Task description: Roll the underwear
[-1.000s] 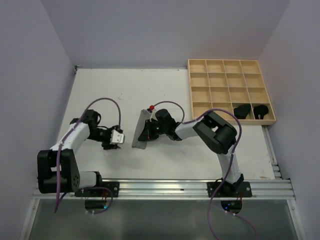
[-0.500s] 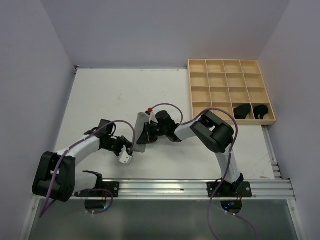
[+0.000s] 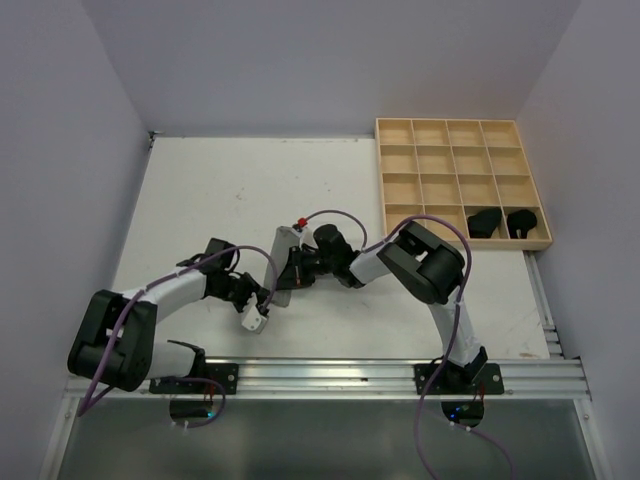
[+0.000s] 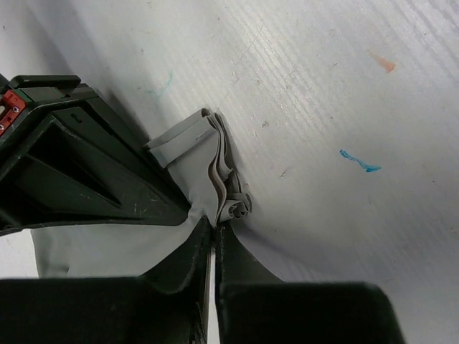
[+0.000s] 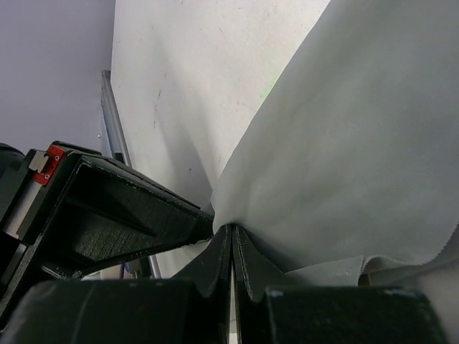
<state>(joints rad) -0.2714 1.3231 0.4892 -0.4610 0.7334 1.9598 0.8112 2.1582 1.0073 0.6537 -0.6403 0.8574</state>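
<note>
On the white table (image 3: 200, 180), left gripper (image 4: 214, 233) pinches the plain grey cloth brief (image 3: 282, 262) at six o'clock, right gripper (image 5: 231, 233) clamps it at three o'clock

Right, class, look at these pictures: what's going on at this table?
Both arms meet at the middle of the table over one grey pair of underwear. The right hand is pinched shut on its fabric, and the left hand is closed on a bunched edge of the same piece. It is not yet a finished roll. Two bundled black pairs sit in the two rightmost near-row compartments of the wooden tray.
</note>
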